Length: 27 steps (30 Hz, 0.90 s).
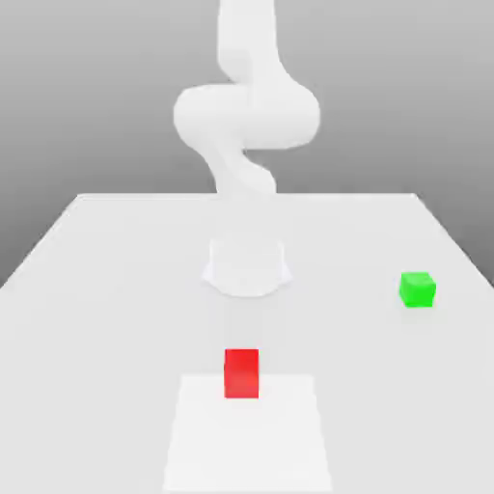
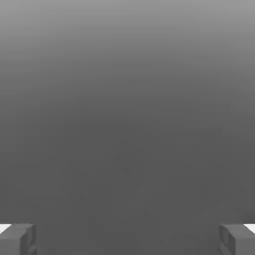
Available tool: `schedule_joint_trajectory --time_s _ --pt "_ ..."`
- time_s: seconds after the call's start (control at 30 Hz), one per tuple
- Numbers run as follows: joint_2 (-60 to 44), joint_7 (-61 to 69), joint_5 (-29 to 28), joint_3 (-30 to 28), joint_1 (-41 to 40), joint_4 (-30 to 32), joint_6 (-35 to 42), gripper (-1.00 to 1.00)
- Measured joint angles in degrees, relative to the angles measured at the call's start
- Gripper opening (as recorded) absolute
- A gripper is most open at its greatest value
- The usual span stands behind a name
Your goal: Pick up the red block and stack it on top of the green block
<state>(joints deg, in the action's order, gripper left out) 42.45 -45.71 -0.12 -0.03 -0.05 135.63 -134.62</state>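
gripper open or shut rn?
Open. In the hand view the gripper fingertips sit far apart at opposite edges, nothing between them.

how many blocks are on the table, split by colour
red block: 1
green block: 1
total: 2 blocks, both lying apart on the white table
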Motion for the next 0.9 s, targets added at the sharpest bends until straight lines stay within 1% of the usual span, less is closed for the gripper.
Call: schedule_joint_trajectory --time_s 0.4,0.53,0.6,0.77,0.8,0.9 --pt "-20.0 0.9 -0.5 -0.7 -0.2 22.4 -16.4 0.00" --pt "-29.1 1.4 -0.5 -1.0 -0.2 30.3 -23.6 0.00" --pt "-37.3 1.8 -0.2 -1.2 -0.1 32.2 -29.8 0.00" --pt "-49.9 2.4 0.6 -0.4 -0.8 31.7 -40.2 0.00" --pt "-51.6 2.5 0.7 -0.2 -0.9 31.5 -41.7 -1.00" --pt "-51.6 2.5 0.6 -0.2 -0.9 31.5 -41.7 -1.00"
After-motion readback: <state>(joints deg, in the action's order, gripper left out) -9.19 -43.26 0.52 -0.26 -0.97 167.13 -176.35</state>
